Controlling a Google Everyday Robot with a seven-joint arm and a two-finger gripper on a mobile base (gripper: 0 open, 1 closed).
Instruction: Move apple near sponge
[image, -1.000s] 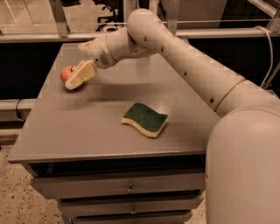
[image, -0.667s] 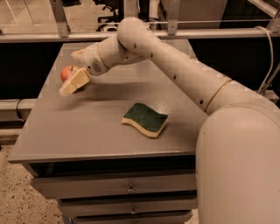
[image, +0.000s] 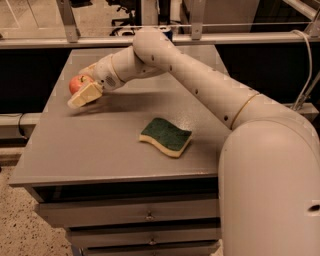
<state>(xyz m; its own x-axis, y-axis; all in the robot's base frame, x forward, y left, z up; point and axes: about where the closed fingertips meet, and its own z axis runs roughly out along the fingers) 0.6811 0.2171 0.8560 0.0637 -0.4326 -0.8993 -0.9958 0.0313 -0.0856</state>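
Observation:
The red apple (image: 75, 83) sits on the grey table (image: 100, 145) near its far left edge. My gripper (image: 78, 88) is at the apple, open, with one pale finger (image: 84, 95) on the apple's near side and the other behind it. The apple rests on the table between them. The sponge (image: 166, 136), dark green on top with a pale yellow body, lies flat in the middle of the table, well to the right of the apple and nearer the front. My arm (image: 200, 85) reaches across the table's back right.
The table has drawers (image: 145, 216) below its front edge. A metal rail (image: 250, 37) runs behind the table, and a blue can (image: 166, 30) shows partly behind my arm at the back edge. The floor drops off left of the table.
My gripper has moved left and slightly toward the front, closing in around the apple. The apple and the sponge have stayed in place.

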